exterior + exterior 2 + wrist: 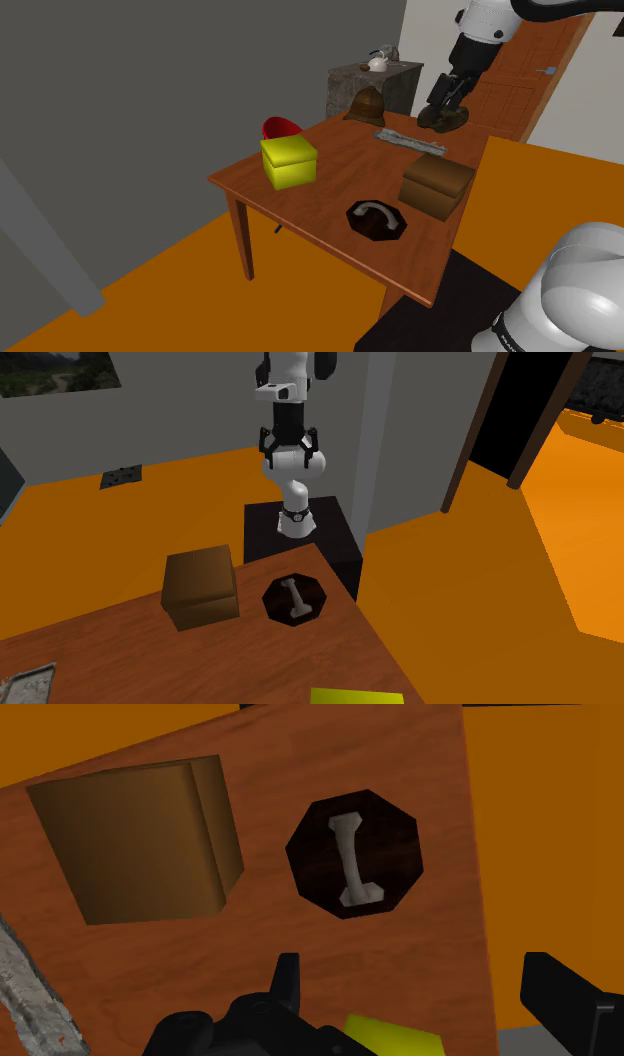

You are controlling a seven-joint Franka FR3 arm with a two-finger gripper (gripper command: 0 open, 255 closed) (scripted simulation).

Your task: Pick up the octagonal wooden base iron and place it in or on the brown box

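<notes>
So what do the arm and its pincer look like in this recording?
The arm is built from rounded, glossy white links with dark joints between them. The pincer is black all over, with two blocky, flat-sided fingers on an angular black hand. I can see no loose cables on it.

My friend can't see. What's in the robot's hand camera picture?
A dark octagonal iron with a pale handle lies on a wooden table beside a brown box. The open black gripper hangs above, touching neither. Orange floor lies past the table's edge.
</notes>
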